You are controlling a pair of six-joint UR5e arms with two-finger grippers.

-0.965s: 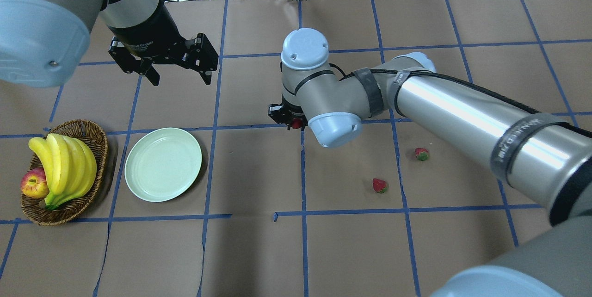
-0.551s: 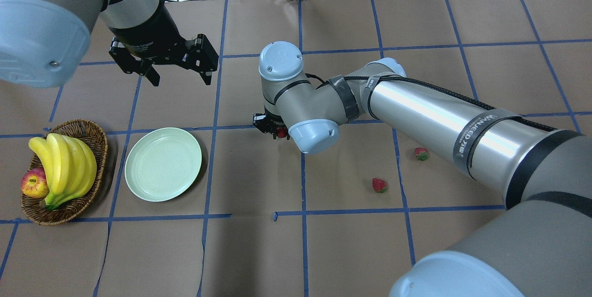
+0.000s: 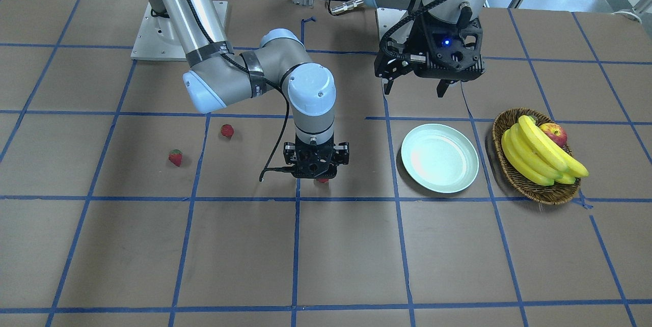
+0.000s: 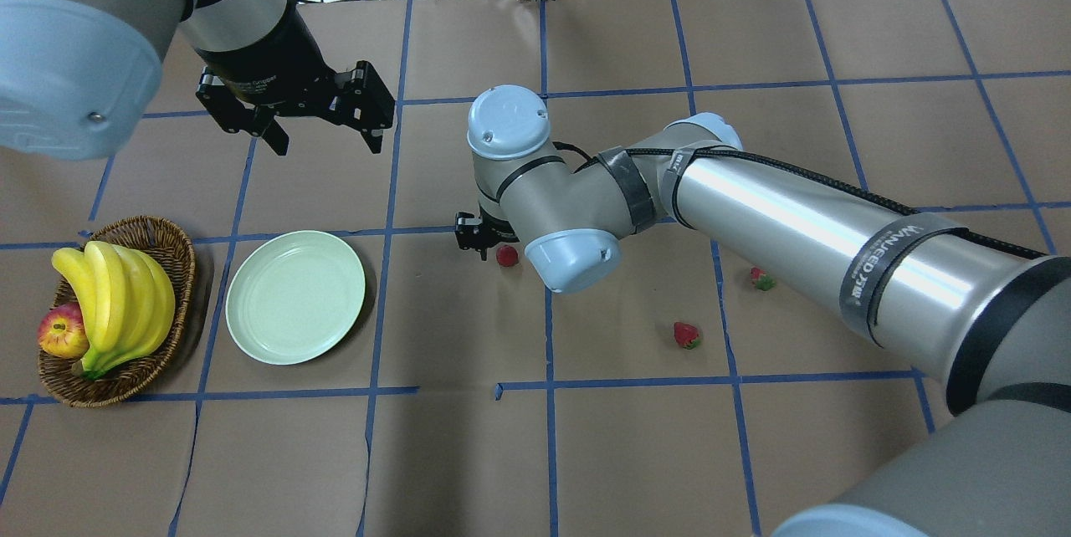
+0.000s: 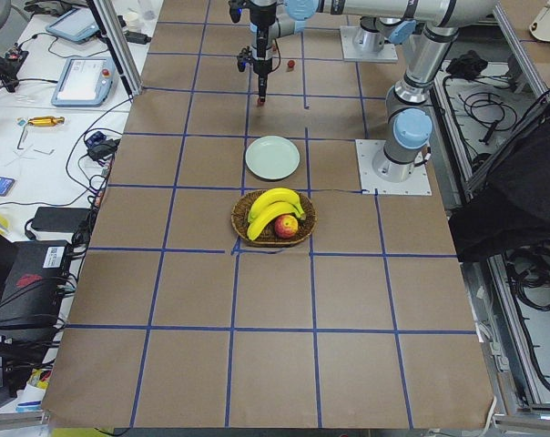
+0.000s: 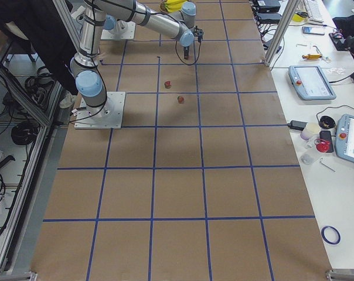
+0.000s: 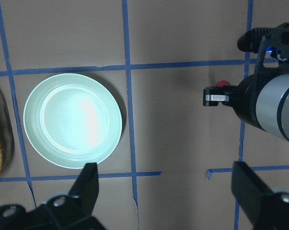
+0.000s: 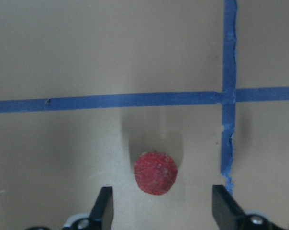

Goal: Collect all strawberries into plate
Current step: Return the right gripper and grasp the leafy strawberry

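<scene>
The brown-papered table [image 4: 468,453] carried a grid of blue tape. The right arm [image 4: 795,219] reached across it from the robot's right, the forearm stretched low and nearly level and the wrist bent so that the right gripper [image 3: 317,174] pointed straight down near the table's middle. Its jaws stood wide apart. One strawberry [image 8: 155,172] lay on the paper between the fingers [image 8: 104,208], touching neither, just beside a crossing of tape lines.

The left arm [image 4: 243,10] hung raised over the far side of the table. Its left gripper [image 4: 328,140] also faced down, jaws spread wide and holding nothing, and the wrist camera looked onto the plate from above.

The wicker basket [image 4: 159,236] sat at the robot's left with bananas [image 4: 117,294] and an apple [image 4: 60,332] in it. The plate [image 4: 294,297] sat just beside it, well apart from the near berry. The other two strawberries [image 4: 686,335] [image 4: 760,278] lay further to the robot's right on the paper.
</scene>
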